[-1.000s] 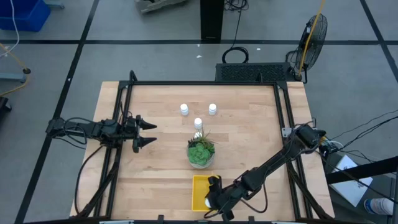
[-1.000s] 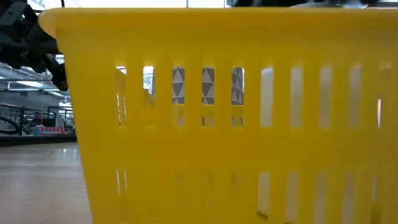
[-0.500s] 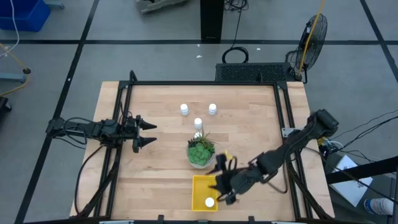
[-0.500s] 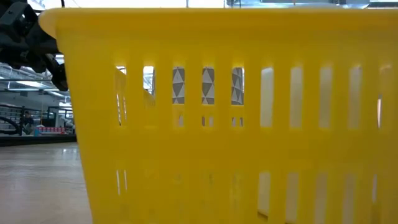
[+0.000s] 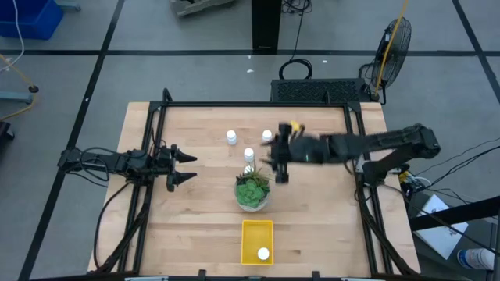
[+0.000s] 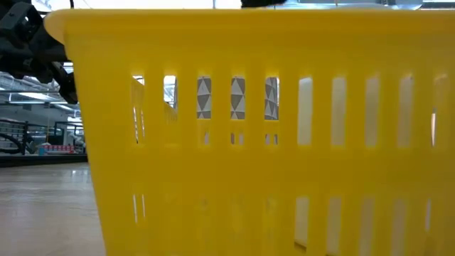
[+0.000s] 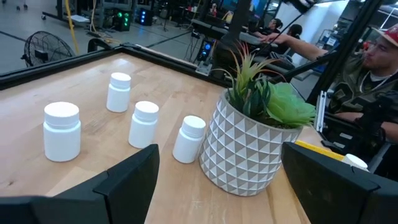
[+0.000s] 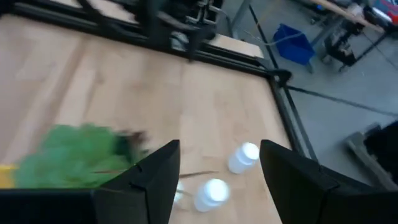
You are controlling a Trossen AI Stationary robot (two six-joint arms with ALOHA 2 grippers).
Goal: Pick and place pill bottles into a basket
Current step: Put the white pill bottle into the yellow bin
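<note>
Right end effector [image 5: 280, 156], released and empty, hovers just beside three pill bottles [image 5: 267, 136].

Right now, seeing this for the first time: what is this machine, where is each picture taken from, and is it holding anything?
It is a robot with two dark arms at a wooden table, each ending in a two-finger pincer. One picture looks straight down from above. One sits at table height and is filled by the wall of the yellow basket. The other two cameras ride on the arms' wrists. White pill bottles stand beside a potted plant, and another bottle is in the basket. The left pincer waits at the table's left side, open. The right pincer hangs open above the table, near the bottles and the plant. Neither holds anything.
</note>
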